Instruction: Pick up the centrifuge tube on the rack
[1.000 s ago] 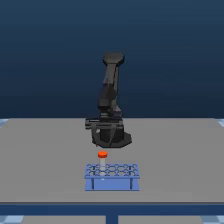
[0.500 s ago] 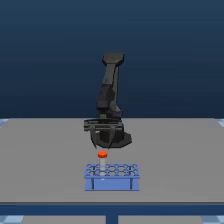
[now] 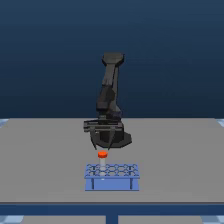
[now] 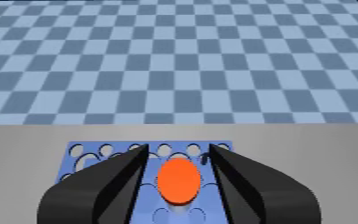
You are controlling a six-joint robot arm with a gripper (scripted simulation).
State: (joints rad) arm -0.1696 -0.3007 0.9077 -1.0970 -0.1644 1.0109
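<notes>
Grey desk (image 3: pixel 45 150) carries the light-blue rack (image 3: pixel 111 176), where the centrifuge tube (image 3: pixel 103 154) stands in a hole toward the exterior view's left, and the gripper (image 3: pixel 102 148), its jaws apart around the orange cap, could knock it askew if it closes off-centre.

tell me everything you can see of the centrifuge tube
The centrifuge tube's round orange-red cap shows clearly; its pale body is visible below in the exterior view. It stands upright in a hole of the light-blue rack, near the rack's end at the exterior view's left. The gripper straddles the cap, a dark finger on each side; contact cannot be told.
</notes>
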